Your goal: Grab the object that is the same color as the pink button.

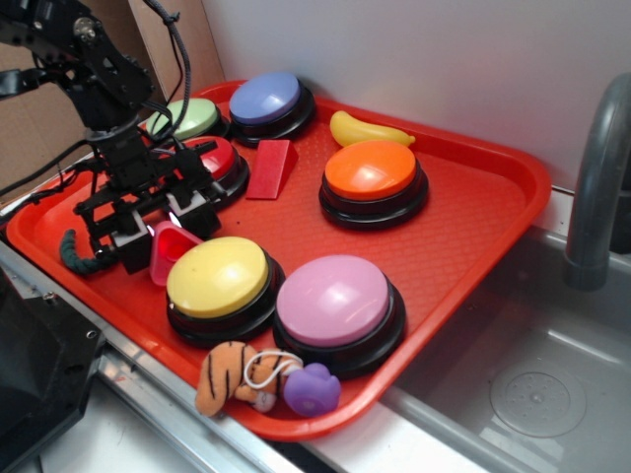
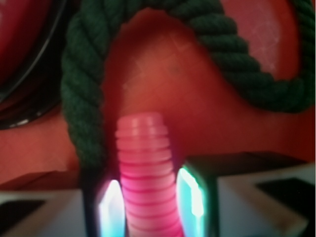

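**Pink block between the gripper's fingers on the red tray**

The small pink plastic triangular block, rounded at its corners with a hole through the middle, stands on edge on the textured red plastic tray; in the wrist view its ribbed, glossy edge rises between two pale, glowing pads, which press against it on either side. The black gripper is closed down to the width of that block and has hold of it; the block's lower edge appears to rest on the tray, though contact is hard to judge.

A length of dark green twisted rope curls on the tray just beyond the block, coarse and fibrous; in the exterior view it lies at the gripper's left. The large round dome button with a pale pink-lilac top and black base sits near the tray's front edge, beside a matching yellow-topped dome button that is just next to the held block. Farther back stand orange, blue-purple, pale green and red dome buttons, a red wedge block and a yellow toy banana; a plush striped tiger and a small purple toy lie at the front rim.

The tray rests on a white counter by a grey sink and pipe; a pale wall stands behind.
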Robot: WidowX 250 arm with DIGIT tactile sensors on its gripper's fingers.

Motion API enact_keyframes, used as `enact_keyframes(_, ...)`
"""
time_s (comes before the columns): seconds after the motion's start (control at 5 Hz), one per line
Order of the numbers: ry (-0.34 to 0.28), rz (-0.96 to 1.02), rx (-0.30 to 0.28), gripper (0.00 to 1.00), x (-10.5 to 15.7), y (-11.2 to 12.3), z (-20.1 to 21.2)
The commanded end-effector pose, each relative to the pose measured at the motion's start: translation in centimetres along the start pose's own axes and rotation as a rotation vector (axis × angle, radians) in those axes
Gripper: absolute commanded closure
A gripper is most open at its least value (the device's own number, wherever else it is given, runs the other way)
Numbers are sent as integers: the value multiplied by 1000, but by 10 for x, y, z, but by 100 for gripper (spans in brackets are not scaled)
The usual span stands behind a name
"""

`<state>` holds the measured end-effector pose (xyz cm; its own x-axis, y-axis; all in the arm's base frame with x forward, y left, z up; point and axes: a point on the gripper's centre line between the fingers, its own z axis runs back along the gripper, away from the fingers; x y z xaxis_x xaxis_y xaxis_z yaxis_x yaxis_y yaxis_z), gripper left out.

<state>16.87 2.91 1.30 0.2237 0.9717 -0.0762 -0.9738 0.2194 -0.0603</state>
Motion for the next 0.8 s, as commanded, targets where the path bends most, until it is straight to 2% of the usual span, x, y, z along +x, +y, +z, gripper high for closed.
enact_keyframes(0.0, -51, -88, -2, 100, 5, 1, 13)
enact_keyframes(0.2, -81, -215, -7, 100, 7, -5, 42)
enact_keyframes(0.4, -76, -387, 1, 100, 6, -13, 72)
enact_keyframes(0.6, -105, -610, 16, 100, -6, -26, 97)
